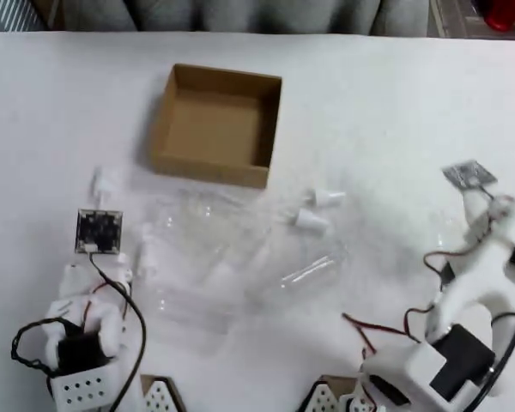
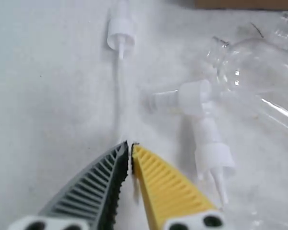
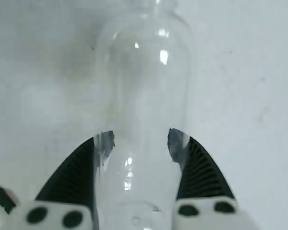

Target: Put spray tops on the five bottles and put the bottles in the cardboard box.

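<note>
Your right gripper (image 3: 139, 136) clamps a clear bottle (image 3: 144, 72) by the table's (image 1: 395, 103) right edge. Your left gripper (image 2: 129, 147) is pinched shut near loose spray tops (image 2: 192, 98) toward the left edge. The cardboard box (image 1: 210, 165) sits open near the far edge.

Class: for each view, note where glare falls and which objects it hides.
High view: bright light on the white table nearly swallows the clear bottles, leaving thin glints. Left wrist view: streak highlights on the lying bottle; white spray tops blend in. Right wrist view: small glints on the gripped bottle.
</note>
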### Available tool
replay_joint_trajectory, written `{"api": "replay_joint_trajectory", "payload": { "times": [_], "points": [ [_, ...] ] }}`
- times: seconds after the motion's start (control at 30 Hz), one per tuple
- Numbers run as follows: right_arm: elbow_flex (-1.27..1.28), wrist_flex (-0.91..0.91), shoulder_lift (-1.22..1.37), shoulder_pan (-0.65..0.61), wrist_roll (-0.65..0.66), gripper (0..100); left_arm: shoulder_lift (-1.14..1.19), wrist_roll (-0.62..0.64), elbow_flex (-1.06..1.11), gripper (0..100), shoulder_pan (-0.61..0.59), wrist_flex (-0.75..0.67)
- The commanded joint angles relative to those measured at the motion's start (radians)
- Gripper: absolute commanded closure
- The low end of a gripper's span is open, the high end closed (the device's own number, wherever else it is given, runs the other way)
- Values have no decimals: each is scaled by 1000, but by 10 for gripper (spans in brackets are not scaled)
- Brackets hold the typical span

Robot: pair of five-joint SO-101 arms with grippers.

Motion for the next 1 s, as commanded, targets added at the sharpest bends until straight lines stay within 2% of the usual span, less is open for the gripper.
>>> {"api": "replay_joint_trajectory", "payload": {
  "times": [0.0,0.23,0.53,0.7,0.9,0.97],
  "points": [
    [92,-162,-39,74,14,926,-8,-8,-8,980,-12,-31],
    [292,-461,-44,62,8,721,-8,-8,-8,980,-12,-29],
    [284,-463,-67,-5,8,697,-8,-8,-6,980,-12,-31],
    [201,-306,-177,-16,6,702,-8,-8,-6,980,-12,-32],
    [-5,-53,-278,-44,6,856,-8,-8,-6,980,-12,-32],
    [-81,4,-277,-51,6,871,-8,-8,-2,980,-12,-34]
  ]
}}
